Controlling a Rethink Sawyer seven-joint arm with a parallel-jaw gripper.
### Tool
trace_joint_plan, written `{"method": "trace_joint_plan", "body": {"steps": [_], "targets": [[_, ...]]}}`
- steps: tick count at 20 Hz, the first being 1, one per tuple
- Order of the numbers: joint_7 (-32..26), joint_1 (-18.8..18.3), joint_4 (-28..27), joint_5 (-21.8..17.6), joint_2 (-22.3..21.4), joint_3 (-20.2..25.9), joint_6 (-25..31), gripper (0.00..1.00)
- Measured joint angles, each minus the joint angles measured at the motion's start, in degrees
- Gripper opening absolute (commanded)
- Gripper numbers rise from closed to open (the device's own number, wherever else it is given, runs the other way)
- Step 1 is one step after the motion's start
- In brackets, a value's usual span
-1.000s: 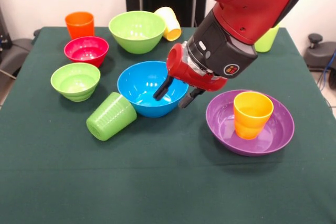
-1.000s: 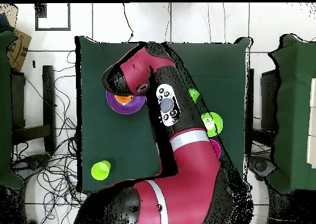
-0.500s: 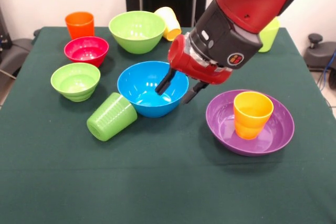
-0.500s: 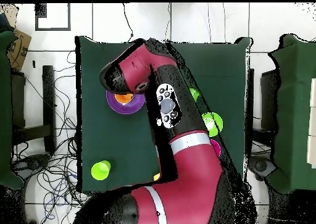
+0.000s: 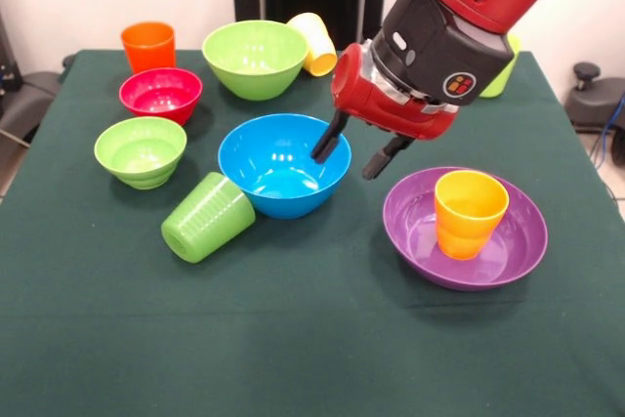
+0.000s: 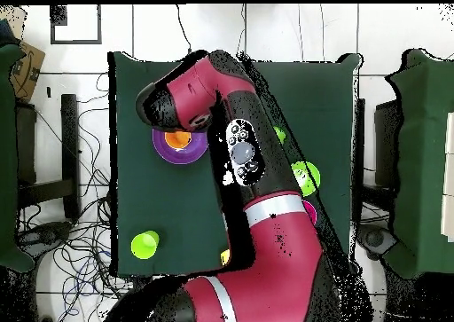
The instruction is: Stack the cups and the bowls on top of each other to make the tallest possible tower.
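Note:
My gripper (image 5: 354, 153) is open and empty. It hangs above the right rim of the large blue bowl (image 5: 278, 168), between that bowl and the wide purple bowl (image 5: 410, 231). An orange-yellow cup (image 5: 469, 212) stands upright in the purple bowl and forms a two-piece tower, which the overhead view also shows (image 6: 178, 141). The ribbed green cup (image 5: 207, 217) lies on its side against the blue bowl. The small lime green bowl (image 5: 141, 150), red bowl (image 5: 160, 95), large lime green bowl (image 5: 255, 58), orange cup (image 5: 148, 46) and tipped pale yellow cup (image 5: 314, 43) stand apart.
A yellow-green cup (image 5: 498, 75) stands at the far right, partly behind the arm, and also shows in the overhead view (image 6: 144, 243). The arm (image 6: 248, 185) hides the middle of the table in the overhead view. The green cloth (image 5: 312, 339) covers the table.
My gripper has risen higher above the blue bowl and moved right toward the purple bowl, still open. The cups and bowls have not moved.

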Motion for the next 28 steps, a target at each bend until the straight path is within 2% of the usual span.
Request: {"method": "trace_joint_plan", "body": {"steps": [8, 14, 19, 28], "targets": [[0.0, 0.4, 0.0, 1.9, 0.0, -0.8, 0.0, 1.00], [1.0, 2.3, -0.3, 3.0, 0.3, -3.2, 0.0, 1.00], [3.0, 3.5, -1.1, 3.6, 1.5, -4.7, 0.0, 1.00], [9.4, 4.7, -3.6, 7.2, 5.0, -7.4, 0.0, 1.00]]}}
